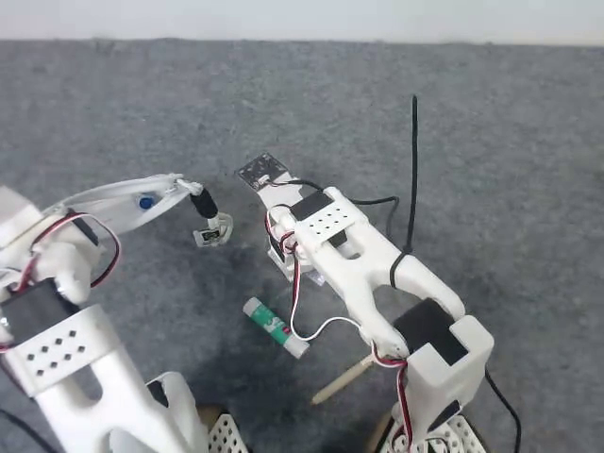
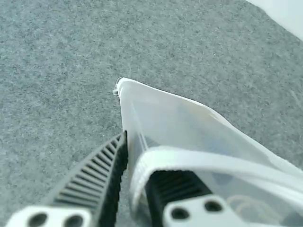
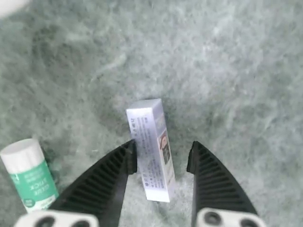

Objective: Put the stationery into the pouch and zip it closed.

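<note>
My left gripper point(image 2: 130, 137) is shut on the zip edge of a clear pouch point(image 2: 189, 127), which it holds off the carpet. In the high view the pouch point(image 1: 123, 203) stretches out at the left with something blue inside, and a black-tipped item point(image 1: 203, 203) sticks out of its far end. My right gripper point(image 3: 161, 153) is open low over a small white box point(image 3: 150, 149) that lies between its fingers, one finger close against its side. A green-and-white glue stick point(image 3: 29, 177) lies beside it, also visible from above as the glue stick point(image 1: 276, 327). A wooden pencil point(image 1: 342, 379) lies near the right arm's base.
A small clip-like piece point(image 1: 214, 229) lies under the pouch's far end. The small dark board beyond the right gripper point(image 1: 288, 257) is its wrist camera. A black cable point(image 1: 413, 160) runs up the grey carpet at the right. Both arm bases stand at the near edge.
</note>
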